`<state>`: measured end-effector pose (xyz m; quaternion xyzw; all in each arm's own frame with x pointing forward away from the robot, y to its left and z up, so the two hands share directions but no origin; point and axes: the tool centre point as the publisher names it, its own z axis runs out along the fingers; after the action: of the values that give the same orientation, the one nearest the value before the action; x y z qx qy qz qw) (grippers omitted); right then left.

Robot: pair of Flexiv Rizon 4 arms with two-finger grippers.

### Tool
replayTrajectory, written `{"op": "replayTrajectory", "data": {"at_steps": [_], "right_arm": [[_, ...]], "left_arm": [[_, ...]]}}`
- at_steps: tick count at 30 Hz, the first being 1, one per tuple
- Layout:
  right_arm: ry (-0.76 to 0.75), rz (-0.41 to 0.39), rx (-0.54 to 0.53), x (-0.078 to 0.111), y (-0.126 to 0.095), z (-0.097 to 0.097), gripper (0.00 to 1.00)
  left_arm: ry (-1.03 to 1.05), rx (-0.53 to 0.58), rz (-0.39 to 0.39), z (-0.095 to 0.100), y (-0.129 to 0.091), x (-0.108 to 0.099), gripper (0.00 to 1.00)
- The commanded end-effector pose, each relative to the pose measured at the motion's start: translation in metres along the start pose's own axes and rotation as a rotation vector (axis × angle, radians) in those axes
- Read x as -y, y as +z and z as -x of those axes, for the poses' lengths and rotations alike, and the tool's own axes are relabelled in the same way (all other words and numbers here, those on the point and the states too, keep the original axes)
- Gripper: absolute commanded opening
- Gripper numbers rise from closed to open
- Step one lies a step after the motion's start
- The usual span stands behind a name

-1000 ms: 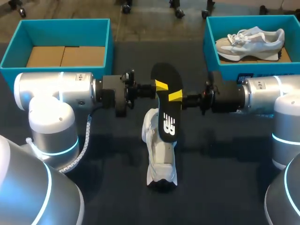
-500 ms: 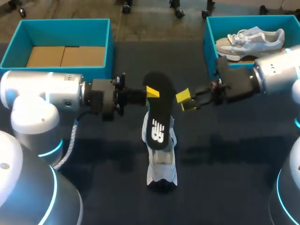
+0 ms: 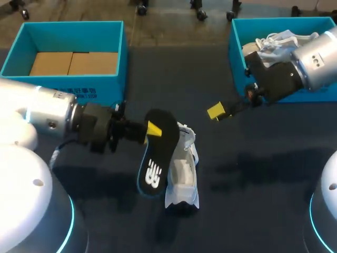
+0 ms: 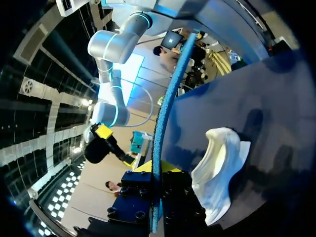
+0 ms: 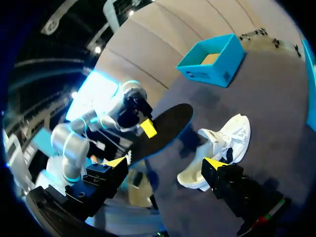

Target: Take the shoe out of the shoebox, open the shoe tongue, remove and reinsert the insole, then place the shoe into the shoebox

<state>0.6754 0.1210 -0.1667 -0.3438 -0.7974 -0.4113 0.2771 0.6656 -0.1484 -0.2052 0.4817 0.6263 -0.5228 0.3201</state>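
gripping the black insole (image 3: 156, 158) by one end, the left hand (image 3: 151, 129) is clenched on it from both sides. the free end, with the white logo, slopes down just beside the white shoe (image 3: 184, 171). whether that end touches the dark surface (image 3: 253, 174) i cannot tell. the shoe lies near the middle of the surface, well apart from the teal shoebox (image 3: 237, 50). the right hand (image 3: 217, 112) hangs released and empty, above and to the right of the shoe.

the insole looks thin, light and bendy, so i judge it will flex or fold if it is pushed from one end. a hold nearer its middle would steer it better. the shoe looks soft and light, likely to slide when pressed. the empty hand would do best to steady it at the firmer heel or collar, not the floppy tongue.
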Motion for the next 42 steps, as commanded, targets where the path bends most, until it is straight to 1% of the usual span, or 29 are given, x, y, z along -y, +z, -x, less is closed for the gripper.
{"op": "replayTrajectory", "data": {"at_steps": [1,2,3,14,16,17,18,19,20,21,22,24,25,26,27,39,40,41,42], "right_arm": [[-0.384,-0.221,0.177,0.018,-0.016,-0.014,1.0],[-0.384,-0.221,0.177,0.018,-0.016,-0.014,1.0],[-0.384,-0.221,0.177,0.018,-0.016,-0.014,1.0],[-0.384,-0.221,0.177,0.018,-0.016,-0.014,1.0],[-0.45,-0.291,0.202,0.015,-0.018,-0.014,1.0],[-0.513,-0.326,0.232,0.016,-0.018,-0.015,1.0],[-0.544,-0.362,0.249,0.019,-0.017,-0.016,1.0],[-0.587,-0.384,0.281,0.022,-0.016,-0.017,1.0],[-0.615,-0.392,0.29,0.027,-0.015,-0.016,1.0],[-0.623,-0.425,0.308,0.031,-0.014,-0.015,1.0],[-0.638,-0.44,0.322,0.036,-0.012,-0.014,1.0],[-0.659,-0.447,0.321,0.043,-0.008,-0.012,1.0],[-0.635,-0.45,0.313,0.048,-0.006,-0.01,1.0],[-0.581,-0.392,0.268,0.055,-0.004,-0.005,1.0],[-0.533,-0.391,0.242,0.059,-0.001,-0.003,1.0],[-0.533,-0.391,0.242,0.059,-0.001,-0.003,1.0],[-0.558,-0.421,0.252,0.057,-0.001,0.0,1.0],[-0.558,-0.421,0.252,0.057,-0.001,0.0,1.0],[-0.63,-0.454,0.283,0.055,0.004,0.004,1.0]], "left_arm": [[-0.054,0.006,-0.027,-0.021,-0.019,0.038,0.0],[-0.072,0.007,-0.041,-0.027,-0.017,0.041,0.0],[-0.06,-0.004,-0.032,-0.031,-0.015,0.043,0.0],[-0.06,-0.004,-0.032,-0.031,-0.015,0.043,0.0],[-0.066,-0.006,-0.019,-0.032,-0.012,0.046,0.0],[-0.104,0.002,-0.023,-0.033,-0.007,0.053,0.0],[-0.124,0.005,-0.016,-0.032,-0.004,0.056,0.0],[-0.14,0.009,-0.027,-0.033,-0.002,0.061,0.0],[-0.159,0.013,-0.022,-0.033,0.001,0.064,0.0],[-0.181,0.014,-0.028,-0.033,0.003,0.069,0.0],[-0.208,0.02,-0.037,-0.034,0.006,0.072,0.0],[-0.25,0.022,-0.04,-0.036,0.009,0.078,0.0],[-0.278,0.013,-0.032,-0.037,0.011,0.081,0.0],[-0.278,0.013,-0.032,-0.037,0.011,0.081,0.0],[-0.278,0.013,-0.032,-0.037,0.011,0.081,0.0],[-0.278,0.013,-0.032,-0.037,0.011,0.081,0.0],[-0.278,0.013,-0.032,-0.037,0.011,0.081,0.0],[-0.278,0.013,-0.032,-0.037,0.011,0.081,0.0],[-0.317,0.024,-0.052,-0.042,0.016,0.084,0.0]]}}
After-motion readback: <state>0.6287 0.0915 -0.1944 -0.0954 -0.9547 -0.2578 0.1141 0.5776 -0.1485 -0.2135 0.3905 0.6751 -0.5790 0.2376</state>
